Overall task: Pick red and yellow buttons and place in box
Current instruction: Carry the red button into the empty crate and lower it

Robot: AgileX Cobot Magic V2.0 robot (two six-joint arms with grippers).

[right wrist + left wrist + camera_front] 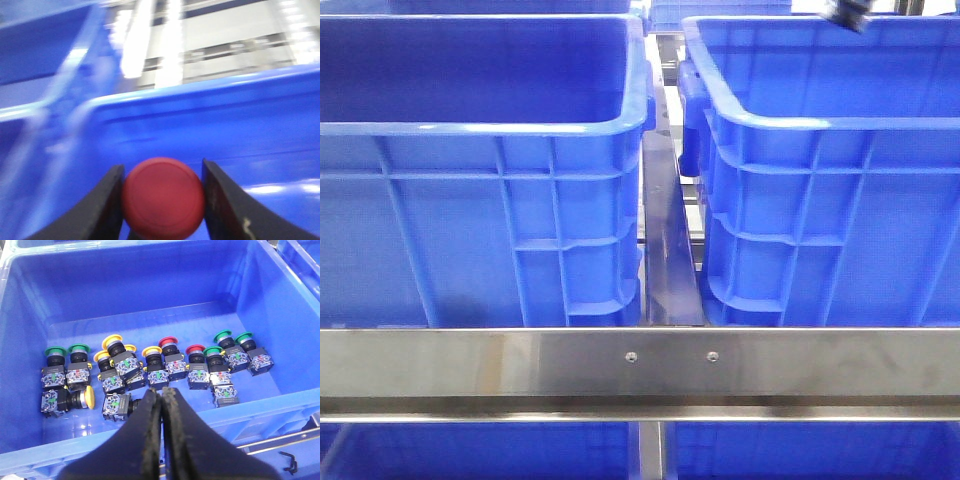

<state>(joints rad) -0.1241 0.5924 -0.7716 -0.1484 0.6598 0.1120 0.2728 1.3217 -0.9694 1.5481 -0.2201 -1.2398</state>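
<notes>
- Holding a red button [164, 197] between its two dark fingers, the right gripper [164, 200] sits close to a blue crate wall [215, 135]; the right wrist view is blurred, so which crate this is cannot be told.
- Left gripper [161, 395]: jaws pressed together, nothing between them, poised above the near wall of the left crate [150, 290].
- Left crate contents: a row of push-button units with green, yellow and red caps on black bodies with labelled blocks. Two red caps [168, 342] stand near the middle; yellow caps [112, 341] cluster beside them, and one yellow unit [88, 396] lies on its side.
- Front view: two blue crates, left [480, 130] and right [820, 130], stand side by side, apart, with a metal divider [665, 240] between and a steel rail [640, 365] across the front. Their floors are hidden here. A dark part of an arm [845, 12] shows at the top edge above the right crate.
- Handling, as judged: the units look light, rigid plastic with smooth domed caps that may slip. The cap rim, as now gripped, or the squarer body offers a surer hold.
- Obstacles: units stand touching one another, so fingers entering the row may nudge neighbours. The tall crate walls and thick rims call for a lift clear before crossing.
</notes>
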